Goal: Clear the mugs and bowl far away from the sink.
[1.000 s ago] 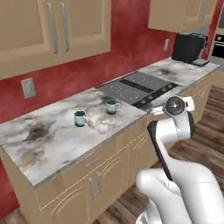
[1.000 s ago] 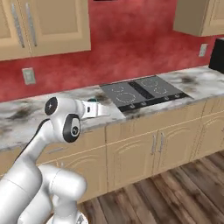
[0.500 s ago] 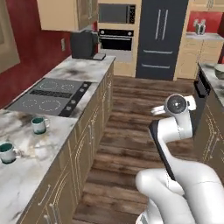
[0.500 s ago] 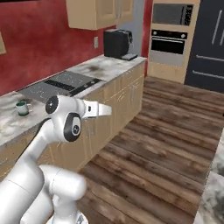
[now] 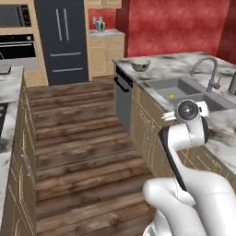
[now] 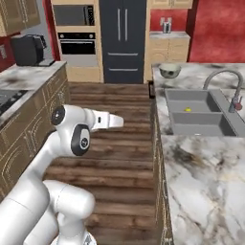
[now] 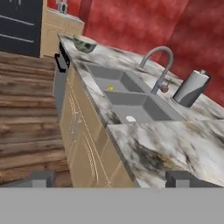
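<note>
Left base view. The whole scene has swung since a second ago, so the base has turned and the things have not moved: the cooktop bench with the two mugs, ahead then and sliding off to the left half a second ago, is now only a strip at the far left edge, the mugs out of view. Now ahead: island bench (image 5: 184, 62) with the sink (image 5: 184, 90), faucet (image 5: 206, 69), and the bowl (image 5: 140, 64) on the marble beyond the sink's far end, near the bench corner. A small yellow item (image 5: 171, 96) lies in the far basin. Arm folded in front, unladen.

Right base view. Same turn confirmed. Sink (image 6: 198, 112) at right, bowl (image 6: 169, 71) resting just past it, apart from the rim. Dark fridge (image 6: 122, 38) and wall oven (image 6: 76, 36) behind.

Hand view. Pincer (image 7: 111, 178) with tips set wide apart at the lower edge, holding nothing. Sink (image 7: 124, 94) ahead; bowl (image 7: 85, 44) at the far end; a grey canister (image 7: 191, 89) beside the faucet.

Judgement: the base appears to be repositioning toward the island, bowl likely next; nothing cleared yet here.
</note>
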